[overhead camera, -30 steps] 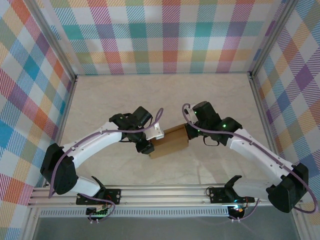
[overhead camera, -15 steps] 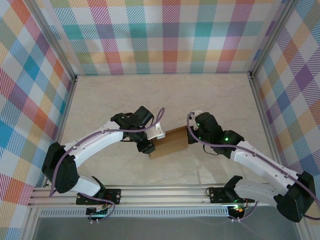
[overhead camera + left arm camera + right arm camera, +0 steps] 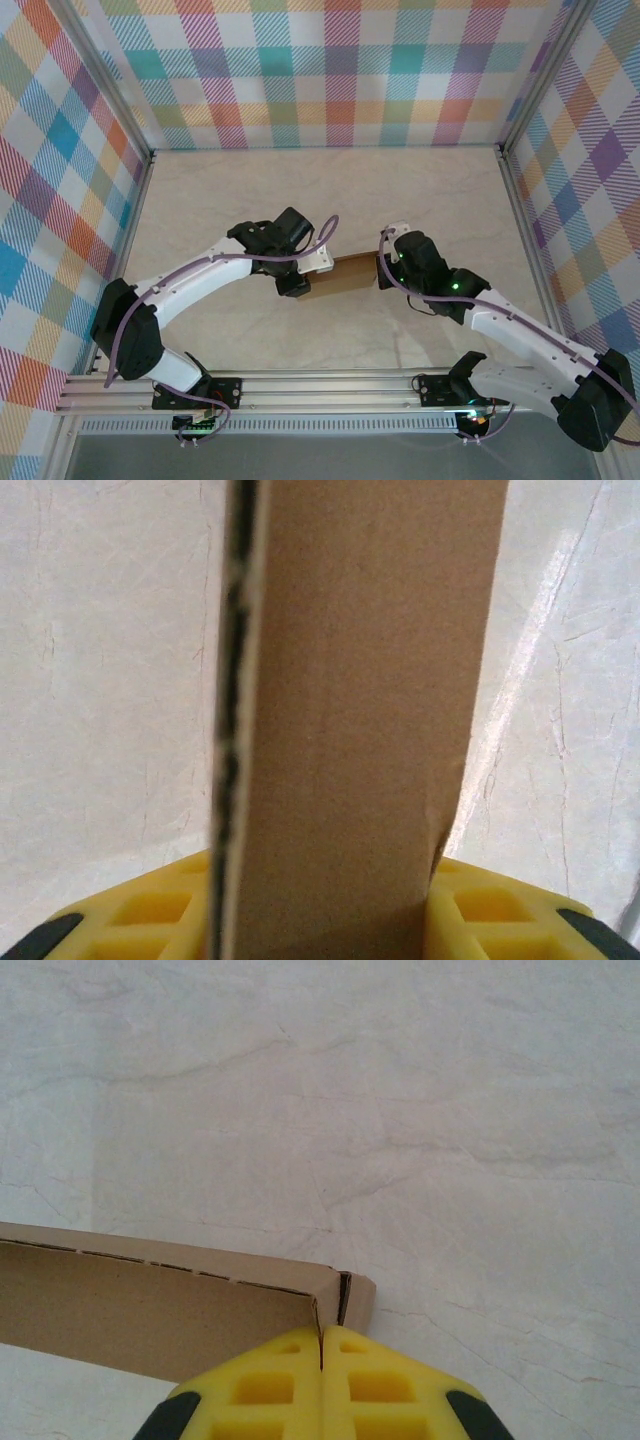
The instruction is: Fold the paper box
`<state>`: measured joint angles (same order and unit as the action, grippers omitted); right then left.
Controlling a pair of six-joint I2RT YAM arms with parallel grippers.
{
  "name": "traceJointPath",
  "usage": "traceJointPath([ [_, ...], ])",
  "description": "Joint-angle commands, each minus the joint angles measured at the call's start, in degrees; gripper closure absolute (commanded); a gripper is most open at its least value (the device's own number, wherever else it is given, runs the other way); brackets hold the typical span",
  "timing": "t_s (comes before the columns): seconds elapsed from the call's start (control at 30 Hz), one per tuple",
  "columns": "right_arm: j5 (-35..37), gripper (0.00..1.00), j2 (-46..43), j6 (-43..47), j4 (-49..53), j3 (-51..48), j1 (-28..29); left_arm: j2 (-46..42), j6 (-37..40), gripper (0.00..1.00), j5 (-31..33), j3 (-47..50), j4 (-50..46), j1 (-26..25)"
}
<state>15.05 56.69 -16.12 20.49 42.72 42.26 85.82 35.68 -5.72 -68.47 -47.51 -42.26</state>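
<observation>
The paper box (image 3: pixel 341 274) is plain brown cardboard, held above the table between both arms in the top view. My left gripper (image 3: pixel 302 281) is shut on its left end. In the left wrist view the box (image 3: pixel 350 700) rises between the yellow fingers (image 3: pixel 500 912), with a perforated edge on its left side. My right gripper (image 3: pixel 381 272) is at the right end. In the right wrist view its fingers (image 3: pixel 262 1392) are pressed together on a thin wall at the corner of the box (image 3: pixel 150 1305).
The pale marble-patterned tabletop (image 3: pixel 330 190) is walled by plaid panels (image 3: pixel 330 70) at the back and on both sides. A metal rail (image 3: pixel 330 390) runs along the near edge by the arm bases.
The box has turned from a slanted, broad face to a narrower, more level strip and shifted slightly back. The right arm has swung lower and nearer, and the left wrist has moved slightly right.
</observation>
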Motion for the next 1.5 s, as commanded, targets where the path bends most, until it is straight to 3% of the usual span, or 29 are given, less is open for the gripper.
traceJointPath([
  [0.0,0.65,1.00,-0.40,-1.15,1.12,-1.65,0.69,1.70,-1.75,0.57,3.51,-0.09,2.12,0.21],
  [0.47,3.61,1.00,4.73,-2.75,3.47,2.71,0.63,-1.99,-8.40,0.10,1.95,-2.01,3.89,-0.78],
  [0.7,3.76,1.00,5.84,-2.16,5.54,4.98,0.67,-6.52,-19.85,0.00,6.93,-2.79,4.74,-0.72],
  [0.8,3.54,1.00,6.27,-2.27,6.58,5.92,0.72,-6.82,-25.97,0.00,10.03,-5.61,0.32,-0.72],
  [0.93,3.76,1.00,6.33,-2.47,7.42,6.31,0.72,-6.89,-30.20,0.11,11.20,-7.69,-5.47,-0.78],
  [1.0,3.85,1.00,6.50,-2.53,7.85,6.63,0.72,-6.50,-31.91,0.25,10.94,-9.74,-8.87,-0.77],
  [1.1,3.94,1.00,6.67,-2.51,8.26,7.11,0.72,-6.31,-32.79,0.39,7.74,-11.66,-12.21,-0.73],
  [1.23,3.69,1.00,6.94,-2.75,8.08,7.32,0.72,-6.91,-32.23,0.65,7.18,-10.21,-11.91,-0.74],
  [1.47,3.15,1.00,7.13,-3.04,8.52,7.82,0.68,-5.50,-32.30,0.72,7.55,-9.15,-11.91,-0.78],
])
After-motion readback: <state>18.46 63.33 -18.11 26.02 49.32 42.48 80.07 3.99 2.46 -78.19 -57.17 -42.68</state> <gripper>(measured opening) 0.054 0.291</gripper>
